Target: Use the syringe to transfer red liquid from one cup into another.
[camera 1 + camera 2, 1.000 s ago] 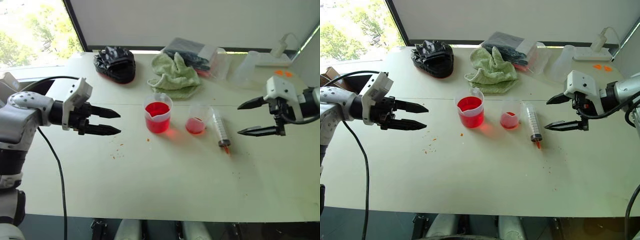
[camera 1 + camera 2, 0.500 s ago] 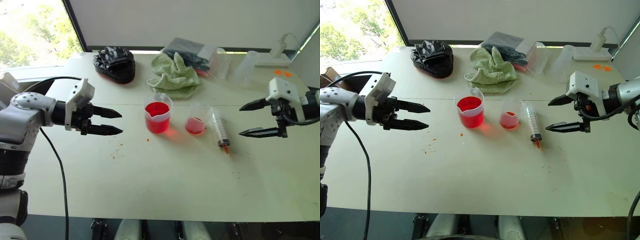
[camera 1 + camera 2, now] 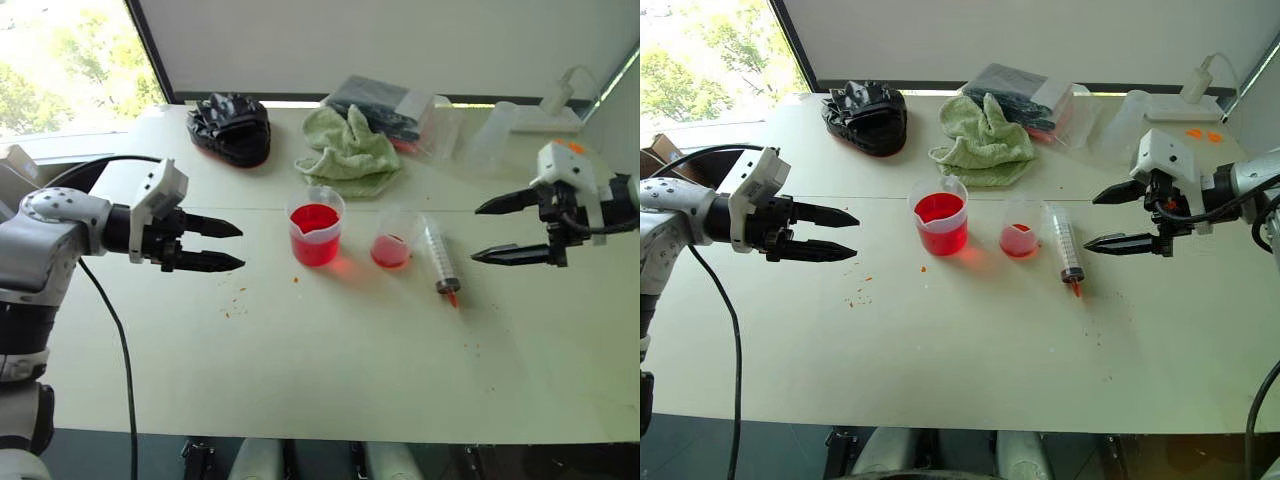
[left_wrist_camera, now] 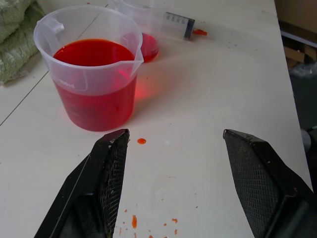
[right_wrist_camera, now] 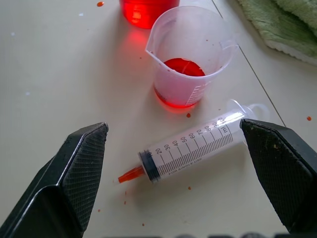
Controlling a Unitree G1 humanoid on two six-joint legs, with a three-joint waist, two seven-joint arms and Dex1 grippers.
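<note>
The larger beaker [image 3: 316, 233] stands mid-table, about half full of red liquid [image 4: 91, 52]. Just right of it is the smaller cup [image 3: 391, 243] with a little red liquid at its base [image 5: 181, 67]. The syringe [image 3: 440, 260] lies flat on the table beside the small cup, its orange tip [image 5: 130, 174] pointing toward the near edge. My left gripper [image 3: 241, 246] hovers open to the left of the beaker, pointing at it. Right of the syringe, my right gripper [image 3: 475, 235] hangs open above the table, and the syringe lies below the gap between its fingers in the right wrist view.
A green towel [image 3: 350, 150], a black bag [image 3: 232, 127] and a clear pouch with dark contents [image 3: 395, 105] lie at the back of the table [image 3: 330, 370]. Clear containers [image 3: 495, 135] and a white power strip [image 3: 555, 110] sit back right. Small red drops [image 3: 235, 300] spot the surface.
My right gripper has rolled a little at the wrist while staying beside the syringe. The left gripper, both cups and the syringe have not moved.
</note>
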